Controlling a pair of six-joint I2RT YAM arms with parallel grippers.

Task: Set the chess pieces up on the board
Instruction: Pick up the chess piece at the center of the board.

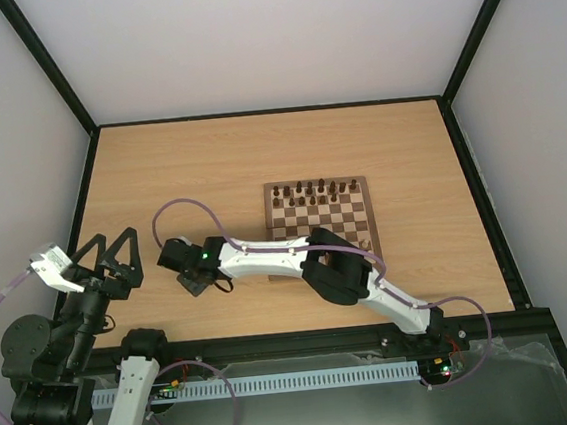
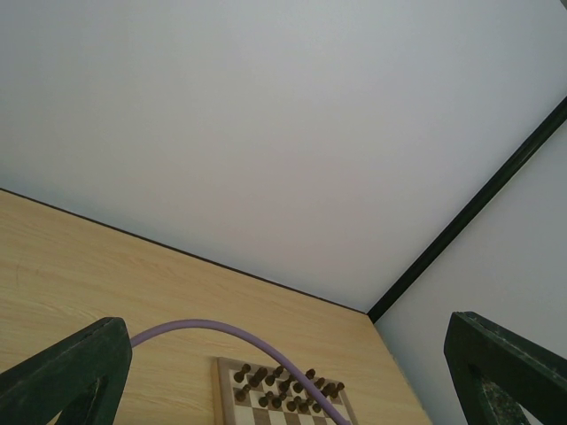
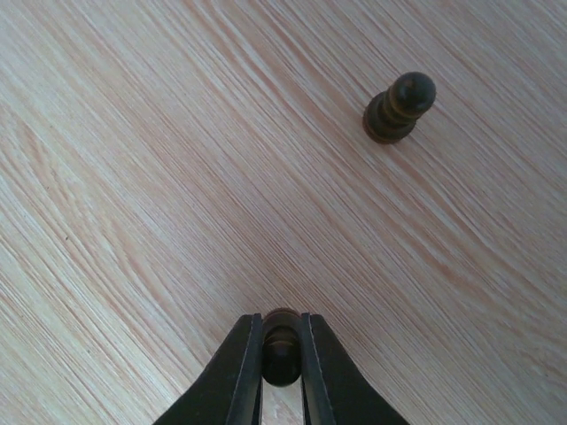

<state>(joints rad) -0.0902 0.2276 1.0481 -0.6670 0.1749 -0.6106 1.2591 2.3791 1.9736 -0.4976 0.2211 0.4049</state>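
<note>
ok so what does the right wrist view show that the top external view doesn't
Only the right wrist view: the right gripper shut on a tiny dark brown wooden chess piece, and a second dark brown piece standing loose on the light wood table. Only the top external view: the square checkered wooden chessboard, dark pieces on its far rows, and the open left gripper. Both: that table and the right gripper.

Pale wood-grain worktop [image 1: 208, 159]. Plain white walls [image 1: 266, 33] on three sides. Black frame struts [image 1: 43, 60] along corners. Light even.
</note>
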